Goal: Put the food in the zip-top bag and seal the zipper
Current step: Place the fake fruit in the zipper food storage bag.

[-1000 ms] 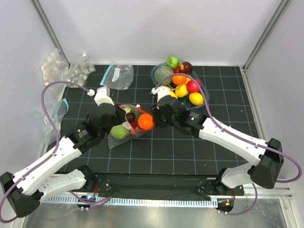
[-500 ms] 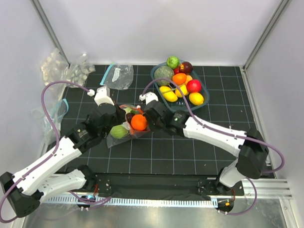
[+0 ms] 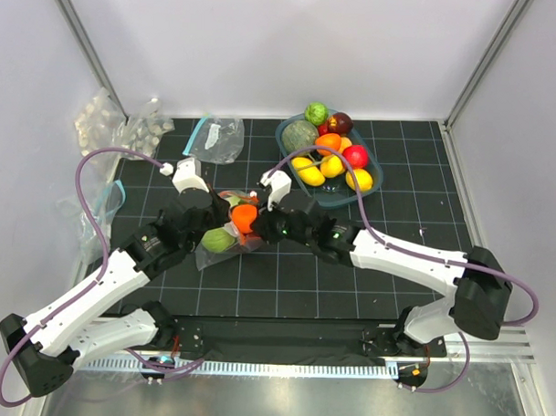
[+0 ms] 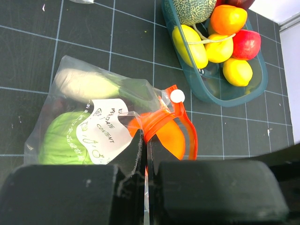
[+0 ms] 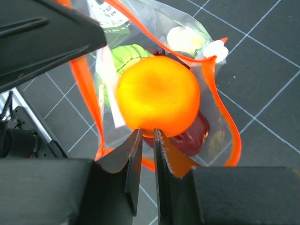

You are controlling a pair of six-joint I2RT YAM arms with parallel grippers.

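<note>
The zip-top bag (image 3: 220,240) lies at the table's middle, its orange-red zipper (image 4: 189,133) gaping open. My left gripper (image 3: 207,226) is shut on the near lip of the bag's mouth (image 4: 145,139). Inside the bag I see a green cabbage (image 4: 56,145), a white oblong vegetable (image 4: 86,84) and a dark red fruit (image 5: 187,138). My right gripper (image 3: 261,221) is nearly shut, its tips at an orange (image 5: 158,96) that sits in the open mouth, between the zipper's two strips (image 5: 225,126). The orange also shows in the left wrist view (image 4: 171,138).
A teal basket (image 3: 374,184) at the back right holds lemons, oranges, a red apple, a melon and a dark red fruit. A clear bag with a teal strip (image 3: 215,137) lies at the back. More clear bags (image 3: 103,120) lie along the left wall.
My right gripper has pushed the orange a little further left into the bag's open mouth. My left gripper has kept its hold on the bag's lip.
</note>
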